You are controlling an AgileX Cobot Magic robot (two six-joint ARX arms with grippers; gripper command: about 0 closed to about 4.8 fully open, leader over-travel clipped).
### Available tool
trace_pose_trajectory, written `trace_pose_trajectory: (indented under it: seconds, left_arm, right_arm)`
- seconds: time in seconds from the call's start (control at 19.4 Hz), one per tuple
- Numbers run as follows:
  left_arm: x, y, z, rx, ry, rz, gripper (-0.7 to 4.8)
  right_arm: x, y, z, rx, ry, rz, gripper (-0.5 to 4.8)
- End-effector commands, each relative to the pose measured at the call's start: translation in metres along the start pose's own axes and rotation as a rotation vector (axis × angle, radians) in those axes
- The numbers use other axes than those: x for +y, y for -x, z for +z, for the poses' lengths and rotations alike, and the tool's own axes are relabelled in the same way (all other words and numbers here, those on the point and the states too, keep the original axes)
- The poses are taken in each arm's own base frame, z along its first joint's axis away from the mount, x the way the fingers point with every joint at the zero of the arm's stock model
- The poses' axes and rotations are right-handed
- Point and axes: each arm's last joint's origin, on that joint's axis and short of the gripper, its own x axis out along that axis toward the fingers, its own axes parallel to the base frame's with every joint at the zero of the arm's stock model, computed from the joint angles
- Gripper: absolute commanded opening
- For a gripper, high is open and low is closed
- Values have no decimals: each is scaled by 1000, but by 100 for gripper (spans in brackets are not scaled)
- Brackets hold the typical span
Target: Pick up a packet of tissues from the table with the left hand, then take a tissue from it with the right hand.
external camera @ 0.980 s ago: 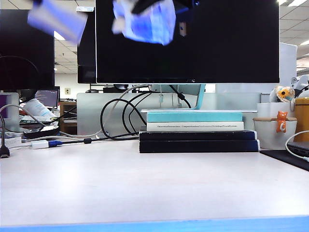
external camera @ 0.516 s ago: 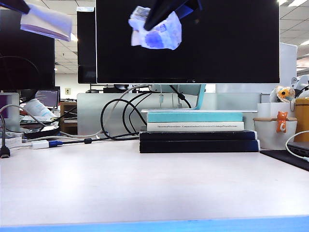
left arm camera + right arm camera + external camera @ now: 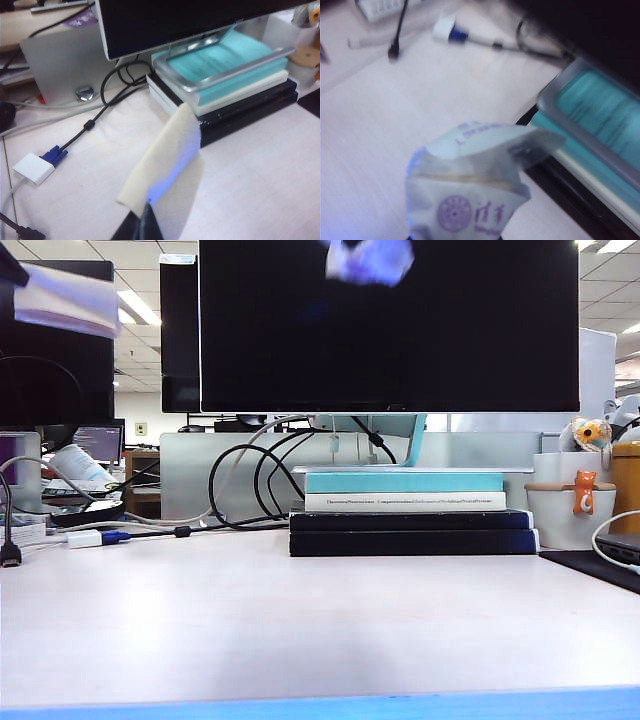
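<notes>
Left gripper [image 3: 145, 217]: my jaws are fully closed on the tissue [image 3: 165, 167], high at far left above the table [image 3: 300, 610].
Right gripper [image 3: 455, 235]: my jaws clamp the packet of tissues [image 3: 470, 200], high at centre.

An office: a large monitor [image 3: 388, 325] stands over stacked books [image 3: 410, 512] on the counter [image 3: 300, 630], with ceiling light panels [image 3: 140, 308] and more desks behind.

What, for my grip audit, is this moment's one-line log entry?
left gripper: shut on tissue, high left | right gripper: shut on packet of tissues, high centre | both off table
</notes>
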Motion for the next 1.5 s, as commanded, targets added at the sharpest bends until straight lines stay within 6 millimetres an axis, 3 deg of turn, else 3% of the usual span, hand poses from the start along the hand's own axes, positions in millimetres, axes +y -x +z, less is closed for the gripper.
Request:
trace_pose_trajectory:
  seconds: [0.05,0.21,0.31,0.41,0.52,0.72,0.93,1.19,1.5]
  left_arm:
    - [-2,4,-2,-34,17,-1,-6]
    - [-8,8,-18,-87,38,3,-6]
    - [-13,13,-36,-153,50,13,-6]
    - [-14,12,-42,-164,82,22,-6]
    - [-13,8,-52,-184,108,35,-6]
    - [-13,3,-70,-179,139,41,-6]
    - [-13,-2,-90,-213,149,96,-6]
    - [-15,-5,-120,-214,163,125,-6]
    - [-12,-5,-125,-194,118,94,-6]
  right_arm:
    - [5,17,-15,-34,-28,-68,-2]
    - [11,30,-41,-118,-66,-128,-2]
    - [18,37,-79,-225,-99,-211,-2]
    - [20,36,-97,-325,-145,-262,-1]
    - [24,31,-130,-448,-171,-335,-2]
    - [26,7,-176,-366,-224,-378,-1]
    - [26,-16,-212,-401,-302,-458,-1]
    - [27,-36,-227,-348,-291,-406,-1]
    - [25,-53,-233,-308,-256,-364,-1]
